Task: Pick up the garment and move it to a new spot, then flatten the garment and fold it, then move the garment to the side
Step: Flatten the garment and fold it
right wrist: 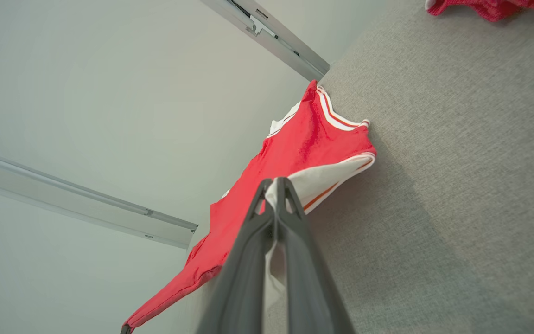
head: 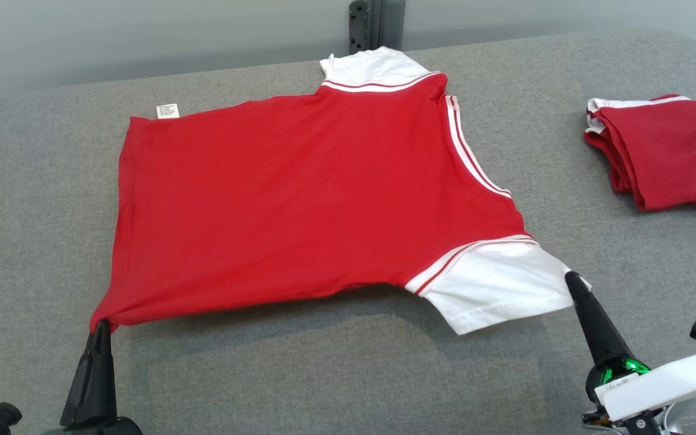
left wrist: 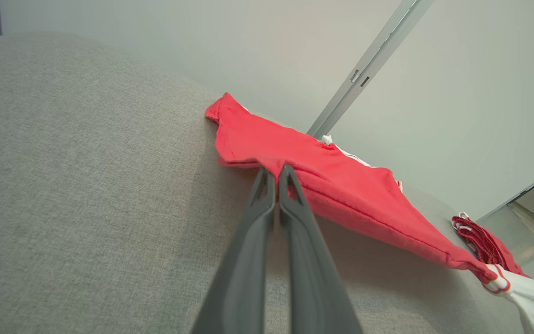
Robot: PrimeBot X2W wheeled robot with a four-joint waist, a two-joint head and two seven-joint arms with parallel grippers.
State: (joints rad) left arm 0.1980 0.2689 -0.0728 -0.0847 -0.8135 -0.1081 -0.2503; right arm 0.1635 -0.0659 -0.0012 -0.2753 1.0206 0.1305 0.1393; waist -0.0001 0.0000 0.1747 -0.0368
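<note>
Left claw (head: 101,329), lower left of the head view: fingers pinched tight together on the shirt's (head: 299,199) red hem corner. Right claw (head: 573,281), lower right, is clamped just as tight on the edge of the white sleeve (head: 499,290). The shirt stretches between the two. Its near edge is lifted off the tabletop (head: 34,241) with a shadow beneath it, and the far part lies flat toward the top centre of the frame.

The left wrist view shows two dark fingers meeting with red cloth nipped at their tips. The hem runs off to the right as a taut ridge. In the right wrist view, white cloth is caught at the fingertips and hangs down between the fingers.

The shirt is a soft red knit, a broad rectangle lying sideways. It has white sleeves and white-and-red striped bands at the sleeve seams and collar. A small white label (head: 167,111) pokes out at its upper left corner.

The tabletop is covered in coarse grey woven fabric, rounded along its far edge. At the right edge of the frame, well apart, lies a folded shirt (head: 668,157) in the same red and white, a thick squarish bundle.
</note>
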